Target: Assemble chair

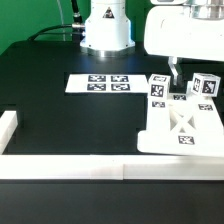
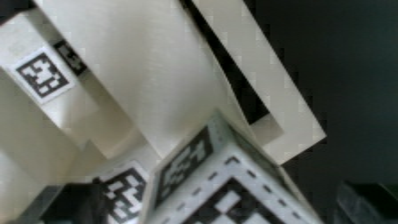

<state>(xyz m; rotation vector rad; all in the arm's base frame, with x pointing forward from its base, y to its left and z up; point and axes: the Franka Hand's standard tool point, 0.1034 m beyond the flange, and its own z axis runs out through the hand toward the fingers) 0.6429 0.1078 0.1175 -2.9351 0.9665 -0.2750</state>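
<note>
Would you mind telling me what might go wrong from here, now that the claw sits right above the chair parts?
1. The open claw hangs close above the small tagged blocks; lifting off at a slant might knock one over.
2. The cross-braced frame lies near the white rail at the table's edge, so a push could jam it there.
3. The wrist view is filled by blurred parts, so aiming the next grasp may be hard.

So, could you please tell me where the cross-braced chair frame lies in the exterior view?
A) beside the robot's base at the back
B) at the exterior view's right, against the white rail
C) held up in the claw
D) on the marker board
B: the cross-braced frame lies flat on the black table at the exterior view's right, its near edge against the white rail, apart from the marker board.
</note>
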